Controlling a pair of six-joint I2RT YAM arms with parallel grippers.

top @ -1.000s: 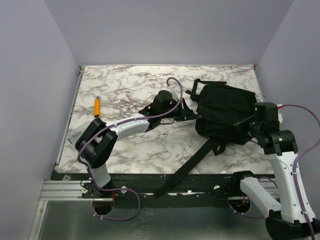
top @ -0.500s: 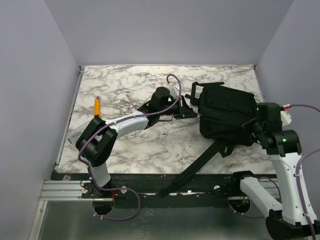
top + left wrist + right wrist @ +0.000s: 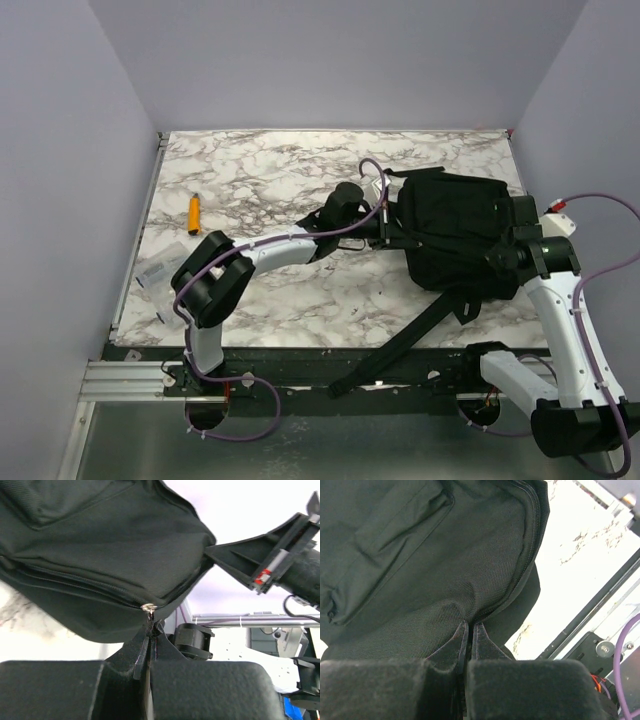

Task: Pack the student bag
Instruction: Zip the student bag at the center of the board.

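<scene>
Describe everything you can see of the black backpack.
The bag is soft black woven fabric, lying at the right of the table, with a zipper whose silver pull shows, a sewn pocket, and a long strap trailing over the near edge. The left gripper pinches its fabric by the pull; the right gripper pinches its opposite side.

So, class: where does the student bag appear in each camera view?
Top external: student bag right of centre, on the marble table.
Left wrist: it fills the upper left.
Right wrist: it fills most of the frame.
Shared landmark: the marble table, left edge in left wrist, upper right in right wrist.
</scene>
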